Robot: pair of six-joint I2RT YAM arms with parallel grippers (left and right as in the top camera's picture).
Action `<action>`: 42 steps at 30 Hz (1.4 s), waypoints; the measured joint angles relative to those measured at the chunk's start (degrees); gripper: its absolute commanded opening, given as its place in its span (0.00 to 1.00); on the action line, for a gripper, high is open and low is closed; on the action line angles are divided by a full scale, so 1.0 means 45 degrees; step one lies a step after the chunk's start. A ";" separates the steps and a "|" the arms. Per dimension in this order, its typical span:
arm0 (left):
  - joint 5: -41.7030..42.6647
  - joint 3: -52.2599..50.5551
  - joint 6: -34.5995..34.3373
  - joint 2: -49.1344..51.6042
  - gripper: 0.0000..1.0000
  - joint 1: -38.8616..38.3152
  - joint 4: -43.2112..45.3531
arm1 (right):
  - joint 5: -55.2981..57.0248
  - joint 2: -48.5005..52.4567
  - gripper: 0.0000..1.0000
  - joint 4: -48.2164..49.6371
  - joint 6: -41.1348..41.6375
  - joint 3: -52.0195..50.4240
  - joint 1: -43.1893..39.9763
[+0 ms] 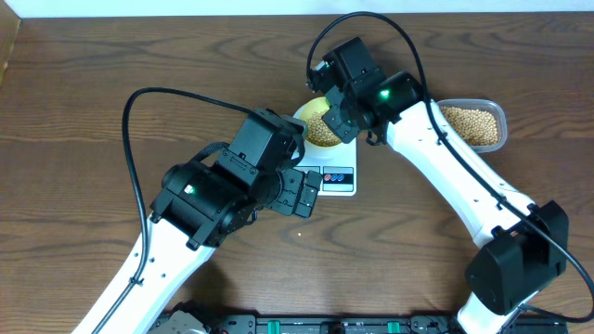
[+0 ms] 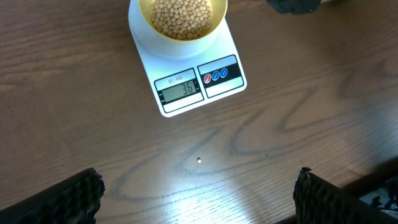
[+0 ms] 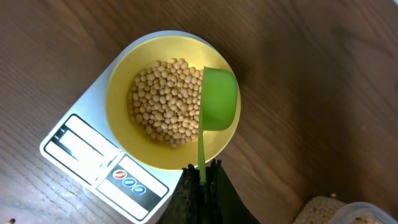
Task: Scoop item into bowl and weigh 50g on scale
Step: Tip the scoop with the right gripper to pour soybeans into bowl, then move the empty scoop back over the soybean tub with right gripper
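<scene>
small round tan beans [image 3: 165, 99]: heaped in pale yellow round bowl [image 3: 118, 87], frame centre, on white flat scale [image 2: 186, 68] reading 36 | green plastic scoop [image 3: 219, 99] tipped over bowl's right rim, handle pinched by right gripper [image 3: 202, 177] | left gripper [image 2: 199, 208] spread wide, empty, lower frame | risk: another full scoop likely overshoots 50; bumping the rim spills beans

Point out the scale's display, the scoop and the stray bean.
scale's display [image 2: 180, 91]: left wrist view, LCD middle.
scoop [image 3: 219, 99]: right wrist view, cup's middle.
stray bean [image 2: 199, 160]: left wrist view, its centre.
</scene>
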 measured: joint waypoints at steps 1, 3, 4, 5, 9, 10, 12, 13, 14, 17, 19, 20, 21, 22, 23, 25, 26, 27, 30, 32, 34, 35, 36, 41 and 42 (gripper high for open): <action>0.0000 0.0000 0.0000 0.0000 1.00 0.0000 0.0000 | 0.0049 0.0000 0.01 0.0000 -0.0029 0.0000 0.0010; 0.0000 0.0000 0.0000 0.0000 1.00 0.0000 0.0000 | 0.0160 0.0000 0.01 -0.0005 -0.0083 0.0000 0.0044; 0.0000 0.0000 0.0000 0.0000 1.00 0.0000 0.0000 | 0.0209 0.0000 0.01 -0.0005 -0.0097 0.0000 0.0044; 0.0000 0.0000 0.0000 0.0000 1.00 0.0000 0.0000 | 0.0228 0.0000 0.01 -0.0005 -0.0102 0.0000 0.0049; 0.0000 0.0000 0.0000 0.0000 1.00 0.0000 0.0000 | 0.0214 0.0000 0.01 -0.0005 -0.0087 0.0000 0.0044; 0.0000 0.0000 0.0000 0.0000 1.00 0.0000 0.0000 | 0.0155 0.0000 0.01 -0.0005 -0.0083 0.0000 0.0039; 0.0000 0.0000 0.0000 0.0000 1.00 0.0000 0.0000 | -0.0049 0.0000 0.01 -0.0005 -0.0029 0.0000 -0.0005; 0.0000 0.0000 0.0000 0.0000 1.00 0.0000 0.0000 | -0.0223 0.0000 0.01 -0.0005 0.0029 0.0000 -0.0049; 0.0000 0.0000 0.0000 0.0000 1.00 0.0000 0.0000 | -0.0481 0.0000 0.01 -0.0005 0.0092 0.0000 -0.0131; 0.0000 0.0000 0.0000 0.0000 1.00 0.0000 0.0000 | -0.1209 0.0000 0.01 -0.0005 0.0340 0.0000 -0.0505; 0.0000 0.0000 0.0000 0.0000 1.00 0.0000 0.0000 | -0.1987 0.0000 0.01 -0.0005 0.0481 0.0005 -0.1001; 0.0000 0.0000 0.0000 0.0000 1.00 0.0000 0.0000 | -0.2331 0.0000 0.01 0.0000 0.0520 0.0005 -0.1205; 0.0000 0.0000 0.0000 0.0000 1.00 0.0000 0.0000 | -0.2778 0.0000 0.01 -0.0005 0.0568 0.0005 -0.1515; 0.0000 0.0000 0.0000 0.0000 1.00 0.0000 0.0000 | -0.3225 0.0000 0.01 -0.0015 0.0617 0.0010 -0.1807; 0.0000 0.0000 0.0000 0.0000 1.00 0.0000 0.0000 | -0.3648 0.0000 0.01 -0.0019 0.0651 0.0029 -0.2108; 0.0000 0.0000 0.0000 0.0000 1.00 0.0000 0.0000 | -0.4580 0.0000 0.01 -0.0058 0.0709 0.0126 -0.2793; 0.0000 0.0000 0.0000 0.0000 1.00 0.0000 0.0000 | -0.4896 0.0000 0.01 -0.0087 0.0719 0.0204 -0.3050; 0.0000 0.0000 0.0000 0.0000 1.00 0.0000 0.0000 | -0.5416 0.0000 0.01 -0.0126 0.0729 0.0359 -0.3434; 0.0000 0.0000 0.0000 0.0000 1.00 0.0000 -0.0005 | -0.6615 0.0000 0.01 -0.0622 0.0767 0.1234 -0.4444; 0.0005 0.0000 0.0000 0.0000 1.00 0.0000 0.0000 | -0.6960 0.0000 0.01 -0.1209 0.0811 0.1919 -0.5013; 0.0000 0.0000 0.0000 0.0000 1.00 0.0000 0.0000 | -0.6907 -0.0005 0.01 -0.1685 0.0826 0.2351 -0.5411; 0.0000 0.0000 0.0000 0.0000 1.00 0.0000 0.0000 | -0.6693 -0.0005 0.01 -0.1977 0.0826 0.2550 -0.5595; 0.0000 0.0000 0.0000 0.0000 1.00 0.0000 0.0000 | -0.6339 -0.0005 0.01 -0.2278 0.0831 0.2701 -0.5814; 0.0000 0.0000 0.0000 0.0000 1.00 0.0000 0.0000 | -0.3366 -0.0005 0.01 -0.3672 0.1156 0.2793 -0.6436; 0.0000 0.0000 0.0000 0.0000 1.00 0.0000 0.0000 | -0.2997 -0.0005 0.01 -0.3832 0.1234 0.2793 -0.6509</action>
